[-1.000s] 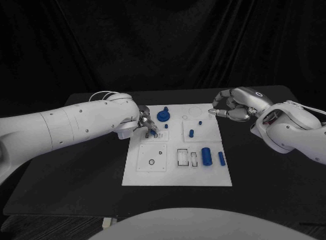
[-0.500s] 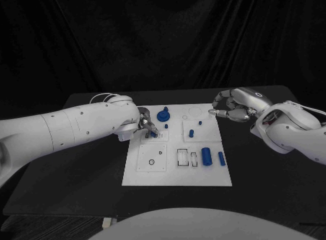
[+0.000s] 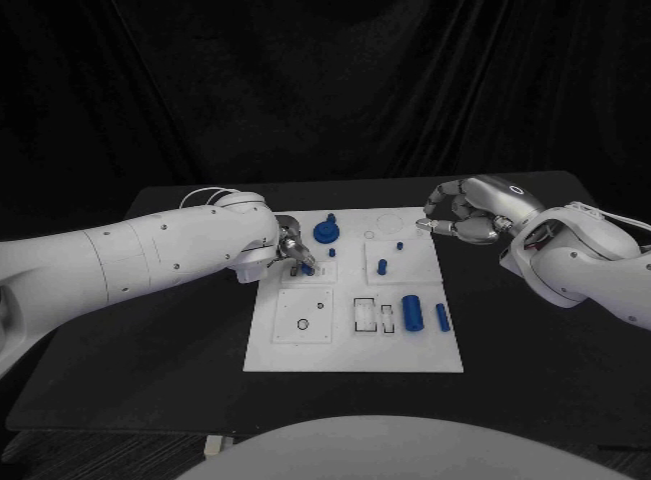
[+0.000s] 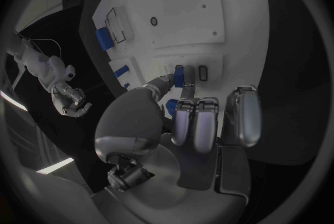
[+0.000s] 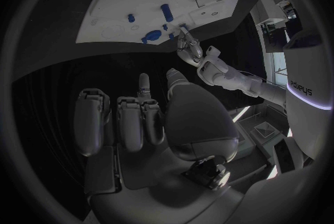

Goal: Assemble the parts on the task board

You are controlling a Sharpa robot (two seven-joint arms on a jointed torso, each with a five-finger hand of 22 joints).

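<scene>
**Left hand pinches a blue part at the board's upper left**

The task board [image 3: 357,290] lies flat in the middle of the black counter [image 3: 541,340], a white plate with outlined recesses. At its upper left a small blue part [image 4: 180,75] is held between the thumb and a finger of the left hand [image 3: 291,250], right over a row of small rectangular slots (whether the piece touches the board cannot be told). The other fingers [image 4: 197,123] of that hand are curled side by side behind the pinch.

Just behind the pinch, toward the board's back edge, stands a blue knob-shaped part [image 3: 325,231] with a small blue peg [image 3: 332,252] below it. Further right sit a short blue peg [image 3: 400,244] and an oblong blue piece [image 3: 381,267]. Near the board's lower right a thick blue cylinder [image 3: 412,307] lies beside a thinner blue rod [image 3: 442,317]; a rectangular frame outline sits just left of them, and a small dark ring [image 3: 305,324] lies in the lower-left panel.

The right hand [image 3: 465,213] hovers off the board's upper right corner, above the counter, fingers [image 5: 132,121] curled inward with nothing in them.
</scene>
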